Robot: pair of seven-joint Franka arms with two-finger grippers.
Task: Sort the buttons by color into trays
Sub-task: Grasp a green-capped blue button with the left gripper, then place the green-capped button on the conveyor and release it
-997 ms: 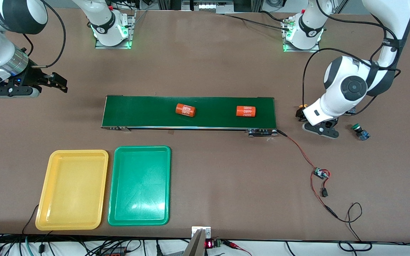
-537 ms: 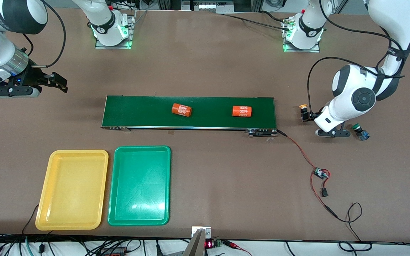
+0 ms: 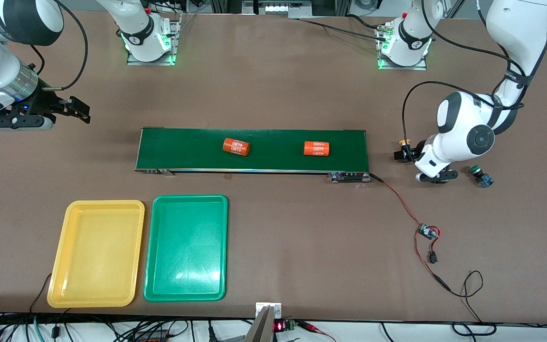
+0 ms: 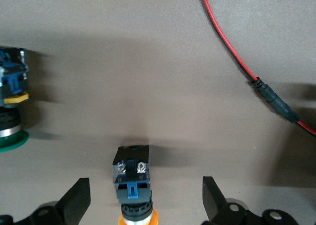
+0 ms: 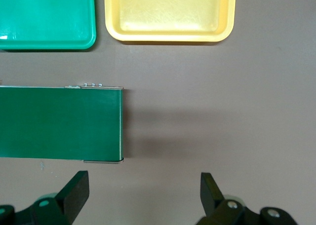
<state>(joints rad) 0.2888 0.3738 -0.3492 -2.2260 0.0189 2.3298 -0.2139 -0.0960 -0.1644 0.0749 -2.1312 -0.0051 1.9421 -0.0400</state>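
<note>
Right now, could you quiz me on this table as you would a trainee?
1. True or false: both trays hold buttons.
2. What lies between the left gripper's open fingers?
A. orange-capped button
B. red cable
C. cylinder
3. How many orange cylinders ride the conveyor belt?

Key:
1. False: the yellow tray and green tray hold none.
2. A, the orange-capped button.
3. Two.

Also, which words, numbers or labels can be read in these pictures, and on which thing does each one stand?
"4680": white print in repeated lines on each of the two orange cylinders on the conveyor belt; it shows upside down and mirrored, so the reading is not sure.
Lettering on the right arm's link: too small to read.
Red digits on the small display at the table edge: blurred.
Buttons, trays: no text visible.
</note>
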